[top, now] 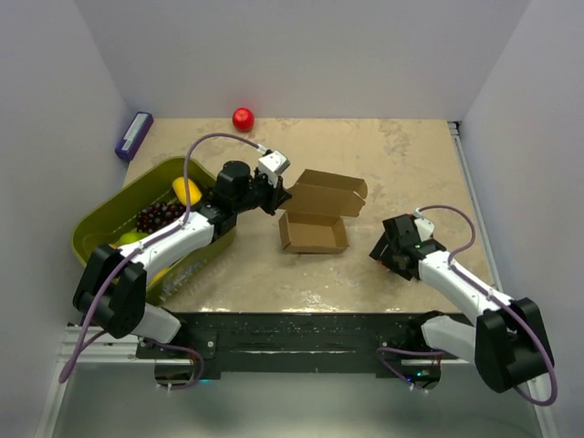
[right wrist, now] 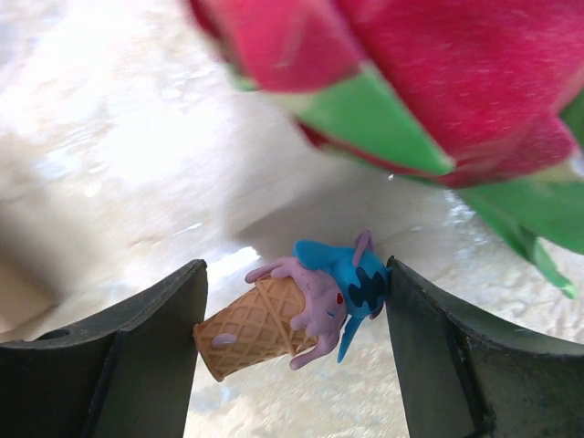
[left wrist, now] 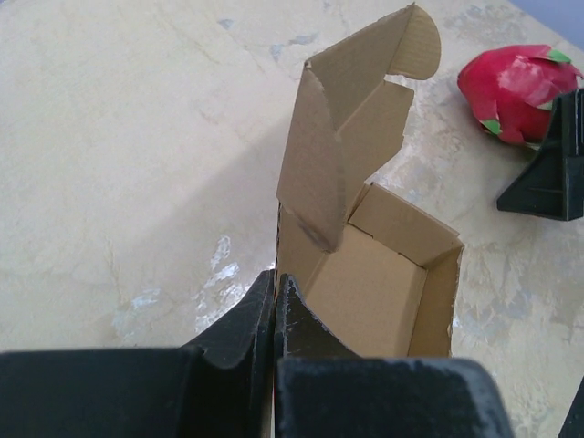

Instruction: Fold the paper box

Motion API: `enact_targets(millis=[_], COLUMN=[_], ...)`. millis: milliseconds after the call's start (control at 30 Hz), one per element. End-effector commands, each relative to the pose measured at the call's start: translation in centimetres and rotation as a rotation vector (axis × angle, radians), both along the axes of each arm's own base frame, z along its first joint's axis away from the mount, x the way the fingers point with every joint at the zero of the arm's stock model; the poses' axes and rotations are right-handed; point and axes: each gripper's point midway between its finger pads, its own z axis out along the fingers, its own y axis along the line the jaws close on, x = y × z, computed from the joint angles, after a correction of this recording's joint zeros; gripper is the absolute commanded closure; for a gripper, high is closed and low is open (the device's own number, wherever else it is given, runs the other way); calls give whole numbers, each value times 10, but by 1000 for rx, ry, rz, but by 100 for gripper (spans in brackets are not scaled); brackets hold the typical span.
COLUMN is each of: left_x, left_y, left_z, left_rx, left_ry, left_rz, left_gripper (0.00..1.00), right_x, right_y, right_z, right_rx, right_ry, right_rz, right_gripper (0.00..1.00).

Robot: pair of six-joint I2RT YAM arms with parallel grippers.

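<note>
The fingers of your left gripper [left wrist: 276, 308] are pinched together on the left edge of the lid of the paper box [left wrist: 370, 292], which sits mid-table [top: 401, 155] with its lid flap raised. Your right gripper [right wrist: 294, 269] has its fingers apart around a toy ice-cream cone [right wrist: 260, 333], just beside a red dragon fruit [right wrist: 474, 82].

My left arm [top: 173, 242] reaches from its base at the near left corner forward and to the right, forearm low, wrist turned toward the middle; my left gripper [top: 276, 196] is pinched tight, its two black fingers [left wrist: 242, 333] pressed together on the lid edge of the paper box [top: 315, 233]; my right arm [top: 456, 278] stretches from the near right corner forward and to the left; my right gripper [top: 388, 248] points downward, its fingers [right wrist: 155, 356] standing wide apart.
</note>
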Motion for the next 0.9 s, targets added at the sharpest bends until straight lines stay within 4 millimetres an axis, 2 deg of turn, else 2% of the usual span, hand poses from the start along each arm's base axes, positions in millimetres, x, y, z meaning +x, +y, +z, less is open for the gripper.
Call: enact_targets(millis=[0,100,133,267,433,667,700,733,767,800,867], left_x=[-8,-11,-11,-9,-8,-6,-8,-8,-8,-9,-9], left_y=[-23,-27,-26,-23,-24,-20,-21,-21,-22,-23,-23], left_z=[4,-1,-3,-7,-8,-2,0,0,1,2,2], left_rx=[-20,-18,-16,-1,-12,-35,-44,-46,-48,-49,-50], left_ry=[-87,-83,-82,-83,-73,-95,-109,-110,-111,-111,-112], left_rz=[-183,-219,-219,-199,-194,-152,-161,-164,-166,-171,-172], left_gripper=[100,100,100,100,100,100,100,100,100,100,100], right_x=[17,21,24,26,23,24,26,29,32,34,39], right_y=[20,23,27,49,99,166,179,185,191,194,203], right_z=[38,66,83,121,152,153,143,143,136,116,105], right_rx=[75,76,90,156,204,246,241,238,232,199,185], right_ry=[-131,-197,-249,-361,-421,-411,-384,-385,-362,-303,-261], right_rz=[119,185,211,314,433,509,528,531,529,533,543], right_gripper=[56,58,58,61,62,62,62,62,62,62,61])
